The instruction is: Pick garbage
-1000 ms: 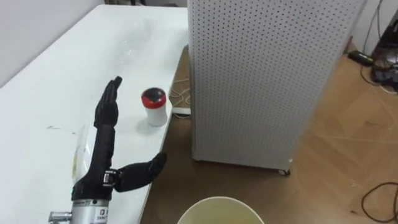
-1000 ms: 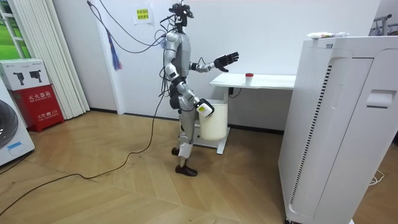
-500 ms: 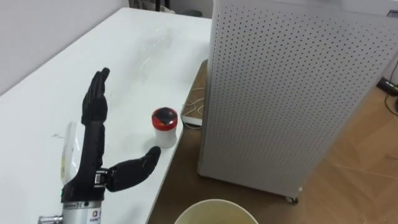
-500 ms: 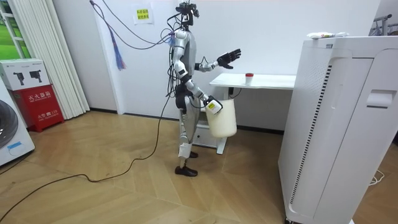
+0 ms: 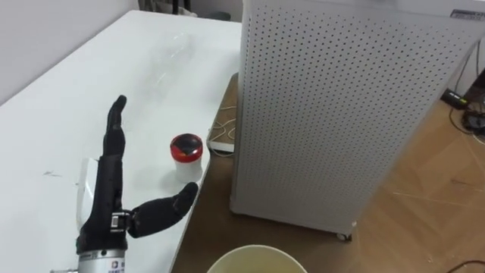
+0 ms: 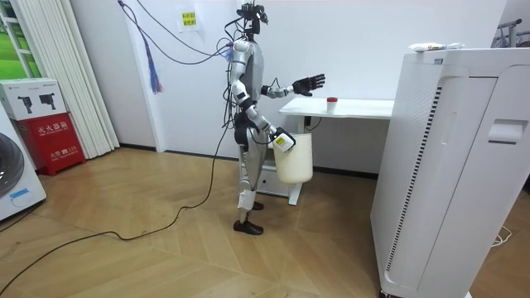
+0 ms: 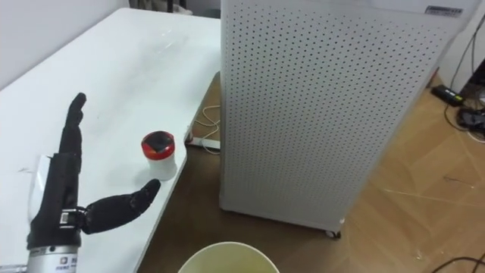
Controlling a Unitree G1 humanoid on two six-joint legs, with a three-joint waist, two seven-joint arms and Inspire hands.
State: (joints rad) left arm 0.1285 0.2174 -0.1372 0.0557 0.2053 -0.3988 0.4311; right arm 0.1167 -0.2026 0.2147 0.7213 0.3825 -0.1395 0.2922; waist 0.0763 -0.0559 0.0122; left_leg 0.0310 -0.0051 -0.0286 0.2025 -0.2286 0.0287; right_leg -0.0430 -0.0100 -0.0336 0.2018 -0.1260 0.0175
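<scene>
Black and straight, the fingers of the left hand (image 5: 106, 208) are staying close together over the white table (image 5: 83, 83). The thumb is pointing sideways toward the table's right edge, and the hand is clamping nothing. Compared with half a second ago, the room view is showing this arm reaching further over the table's near end. The robot is standing on the same spot at that end.

The likely garbage, a small red-lidded jar (image 5: 186, 153), is sitting upright close to the table's right edge, just ahead of the thumb and not touching it. A pale cover (image 5: 82, 178) is sitting on the back of the hand.

The right hand (image 6: 277, 139) is carrying the cream bucket (image 6: 296, 159) beside the hip, and I cannot tell how its fingers are sitting.

I am judging that the approach is ending and the reach is beginning. The hand is probably needing to close round the jar without knocking it over the right edge, where the tall white perforated unit (image 5: 333, 106) is standing near.
</scene>
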